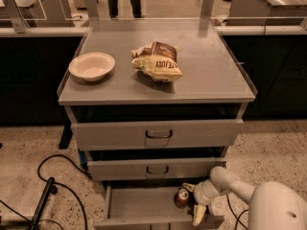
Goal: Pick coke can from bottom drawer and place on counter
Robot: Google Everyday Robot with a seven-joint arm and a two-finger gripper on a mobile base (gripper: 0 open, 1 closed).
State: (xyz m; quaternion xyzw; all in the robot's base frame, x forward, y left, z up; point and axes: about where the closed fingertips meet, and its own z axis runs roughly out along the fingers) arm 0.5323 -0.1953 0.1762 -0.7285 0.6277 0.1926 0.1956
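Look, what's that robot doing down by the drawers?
The robot's arm is reaching into the open bottom drawer. Its gripper is open right beside the coke can, which stands in the drawer, not lifted yet. Up on the counter sit a bowl and a chip bag. The can is meant to end up there.

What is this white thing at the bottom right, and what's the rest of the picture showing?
One camera looks down on a grey cabinet. The white thing is a robot arm, ending in a two-finger gripper that reaches into the open bottom drawer. Its fingers are spread beside a red coke can standing there; nothing is held yet. On the counter sit a pale bowl and a chip bag.
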